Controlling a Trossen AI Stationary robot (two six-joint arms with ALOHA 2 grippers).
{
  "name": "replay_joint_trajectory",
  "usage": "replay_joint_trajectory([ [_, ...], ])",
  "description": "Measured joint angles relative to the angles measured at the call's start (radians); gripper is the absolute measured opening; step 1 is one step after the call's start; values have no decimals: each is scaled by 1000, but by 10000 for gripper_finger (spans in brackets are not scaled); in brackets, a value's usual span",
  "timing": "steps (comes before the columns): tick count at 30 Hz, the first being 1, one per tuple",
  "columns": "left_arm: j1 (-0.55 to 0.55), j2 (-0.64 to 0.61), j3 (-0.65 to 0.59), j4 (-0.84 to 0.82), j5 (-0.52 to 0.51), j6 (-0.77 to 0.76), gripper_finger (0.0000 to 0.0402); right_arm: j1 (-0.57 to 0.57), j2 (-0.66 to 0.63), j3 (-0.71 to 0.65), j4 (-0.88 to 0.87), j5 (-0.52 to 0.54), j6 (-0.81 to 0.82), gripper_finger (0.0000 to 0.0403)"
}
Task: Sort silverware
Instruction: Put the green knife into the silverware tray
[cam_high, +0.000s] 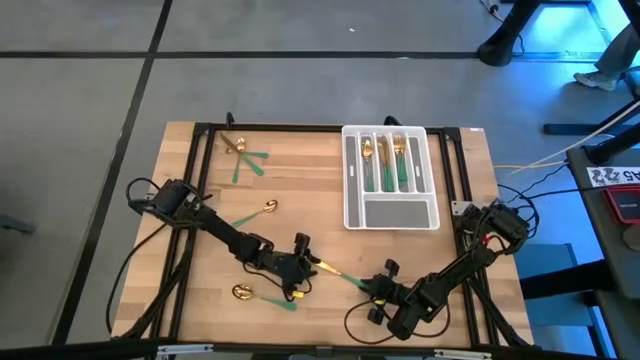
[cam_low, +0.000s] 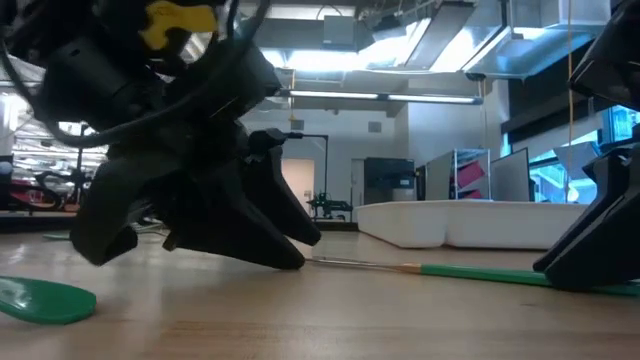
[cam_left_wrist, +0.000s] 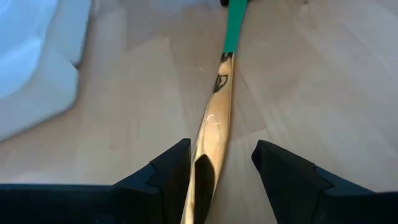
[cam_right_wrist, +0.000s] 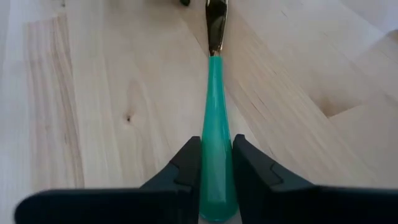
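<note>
A light, stiff, slippery knife is lying on the counter below the tray. The right gripper is pinching its green handle, the surest hold; the left gripper is standing open around its gold blade.

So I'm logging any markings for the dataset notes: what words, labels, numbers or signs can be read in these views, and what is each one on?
"A5", seen upside down: on a white label at the high view's right edge, beside the table. More characters on it run out of the picture, unreadable.
No readable text on the silverware, the tray, or either arm.
The low view's room background shows none either.
</note>
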Motion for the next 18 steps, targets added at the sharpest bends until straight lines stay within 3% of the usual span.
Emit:
replay_joint_trajectory([
  [5,69,-2,2,-29,137,-80,178,-1,2,0,11,10,-4,64],
  [12,117,-5,8,-79,175,71,169,-1,3,0,22,14,-6,63],
  [18,132,-7,8,-92,172,258,114,-3,8,-4,91,21,-63,63],
])
